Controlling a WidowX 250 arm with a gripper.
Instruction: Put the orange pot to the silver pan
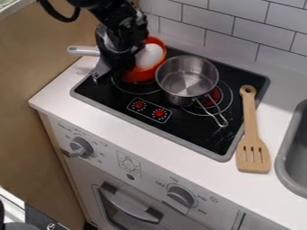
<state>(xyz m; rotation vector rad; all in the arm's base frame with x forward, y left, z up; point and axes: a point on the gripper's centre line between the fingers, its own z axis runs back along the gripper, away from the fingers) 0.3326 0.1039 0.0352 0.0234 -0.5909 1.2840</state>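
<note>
White tiles with grey joints rise behind a smooth, pale tabletop (108, 108). Let into it is a flat, glossy black stove (186, 126) with a grey rim, and at the right edge a grey sink (294, 157) with a rounded corner. The shiny, round metal pan (186, 83) stands on the stove, its thin looped handle pointing to the lower right. Just beside it, on its left, is the orange pot (135, 75), with a smooth white inside. The wooden spatula (251, 130), slotted and pierced at the handle's end, lies across the stove's right rim.

The black arm (114, 18) comes in from the upper left and hangs down at the pot's left side. The claw (112, 67) seems to be against the pot; whether it is wide or narrow, I cannot tell.
</note>
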